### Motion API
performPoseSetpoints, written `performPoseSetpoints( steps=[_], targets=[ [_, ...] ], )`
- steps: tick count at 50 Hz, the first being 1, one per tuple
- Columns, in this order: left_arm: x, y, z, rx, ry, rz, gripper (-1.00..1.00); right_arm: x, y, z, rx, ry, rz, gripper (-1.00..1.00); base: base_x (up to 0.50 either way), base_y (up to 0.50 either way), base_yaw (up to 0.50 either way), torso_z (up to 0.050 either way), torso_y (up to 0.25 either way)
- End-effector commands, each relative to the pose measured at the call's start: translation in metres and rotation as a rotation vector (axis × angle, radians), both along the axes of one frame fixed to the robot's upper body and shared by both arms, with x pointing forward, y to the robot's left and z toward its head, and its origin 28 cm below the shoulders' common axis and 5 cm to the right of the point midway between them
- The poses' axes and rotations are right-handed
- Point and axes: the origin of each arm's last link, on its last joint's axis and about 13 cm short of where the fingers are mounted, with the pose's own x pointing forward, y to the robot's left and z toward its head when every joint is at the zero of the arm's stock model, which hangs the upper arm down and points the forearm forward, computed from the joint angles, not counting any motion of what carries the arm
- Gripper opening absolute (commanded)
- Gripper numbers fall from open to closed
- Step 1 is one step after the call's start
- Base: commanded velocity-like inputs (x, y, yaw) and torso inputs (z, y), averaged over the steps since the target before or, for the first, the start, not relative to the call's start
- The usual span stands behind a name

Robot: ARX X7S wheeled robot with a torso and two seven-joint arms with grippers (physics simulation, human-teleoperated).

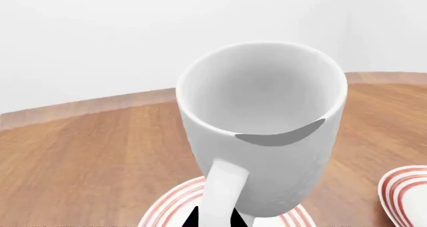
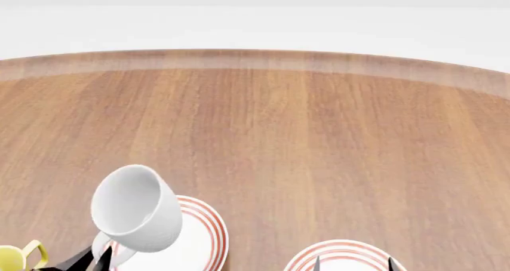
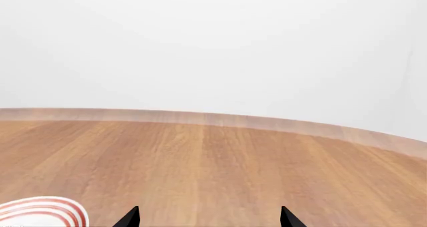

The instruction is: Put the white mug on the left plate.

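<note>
Wooden tabletop [image 2: 319, 139] filled most of the head view, with a pale wall behind its far edge. At the near left, the white mug [image 2: 135, 208] was tilted, its mouth turned up and toward the far left, and it overlapped the left plate [image 2: 209, 232]; whether its base touched the plate could not be told. The left wrist view showed the same mug [image 1: 267, 132] close up, handle toward the camera, over the red-ringed rim of the left plate [image 1: 167, 207]. The left gripper [image 2: 92, 258] showed dark fingers on either side of the mug's handle, clamped on it. A second ringed plate [image 2: 335, 250] lay at the near right. The right gripper [image 3: 208, 218] had its two finger tips spread wide apart, holding nothing. A yellow mug handle [image 2: 32, 253] showed at the near left corner.
</note>
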Motion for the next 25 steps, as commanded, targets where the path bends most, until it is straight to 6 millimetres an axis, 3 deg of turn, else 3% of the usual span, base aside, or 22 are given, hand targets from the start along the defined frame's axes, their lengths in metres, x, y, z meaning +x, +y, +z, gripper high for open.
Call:
performPoseSetpoints(
  steps=[1, 25],
  targets=[
    [0.010, 0.001, 0.001, 0.000, 0.017, -0.003, -1.00, 0.001, 0.001, -0.001, -0.002, 0.003, 0.003, 1.00, 0.00, 0.00, 0.00, 0.000, 0.000],
    [0.029, 0.006, -0.018, 0.046, 0.094, 0.038, -1.00, 0.000, 0.000, 0.000, 0.000, -0.005, -0.001, 1.00, 0.00, 0.00, 0.00, 0.000, 0.000]
  ],
)
